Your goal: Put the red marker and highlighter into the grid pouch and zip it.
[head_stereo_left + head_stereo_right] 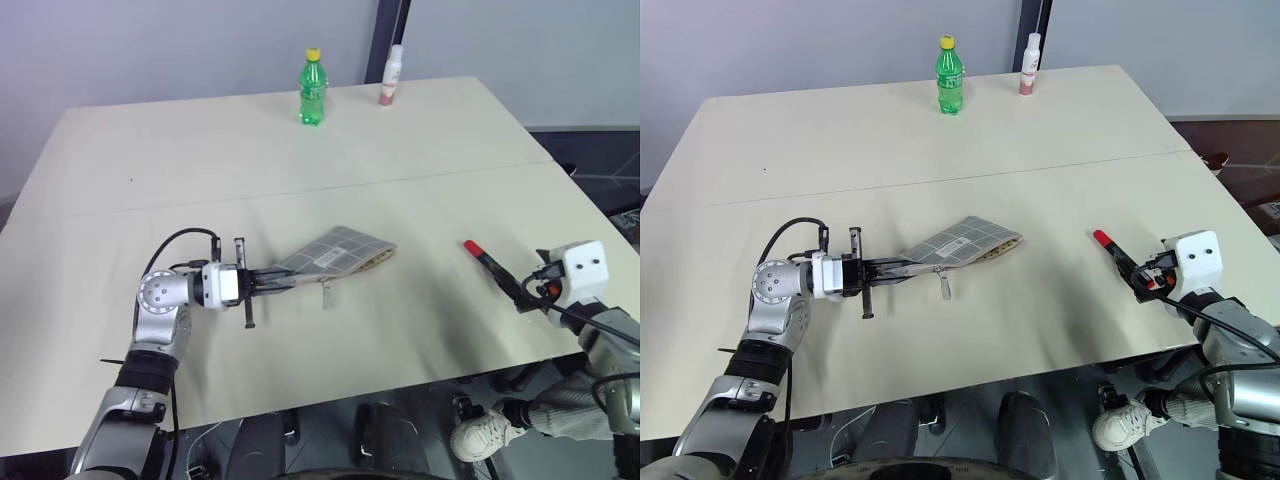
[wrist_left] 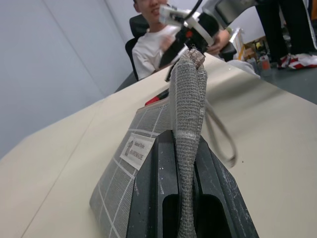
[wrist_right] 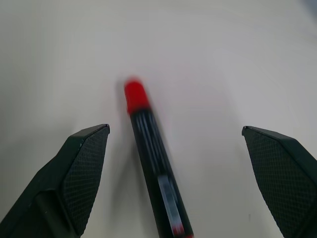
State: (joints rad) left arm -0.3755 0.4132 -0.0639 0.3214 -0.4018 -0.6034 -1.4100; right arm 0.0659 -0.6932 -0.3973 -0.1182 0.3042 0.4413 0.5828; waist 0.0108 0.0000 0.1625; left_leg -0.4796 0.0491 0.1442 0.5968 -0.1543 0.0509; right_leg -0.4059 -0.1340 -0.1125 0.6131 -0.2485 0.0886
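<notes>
Right claw (image 3: 176, 144) wide over red marker (image 3: 151, 163) | left claw (image 1: 890, 270) level, clamping grid pouch (image 1: 965, 240)

Silver-jointed arms with black cables, white wrist housings, 2 textured black fingers (image 3: 84, 168) each.

Bright, even light, soft shadows; red marker (image 3: 148, 163) motion-blurred.

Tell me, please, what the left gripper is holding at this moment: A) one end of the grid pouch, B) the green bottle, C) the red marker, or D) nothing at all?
A: the left gripper has its jaws shut on one end of the grid pouch, while the red marker lies on the table between the right gripper's open jaws.
</notes>
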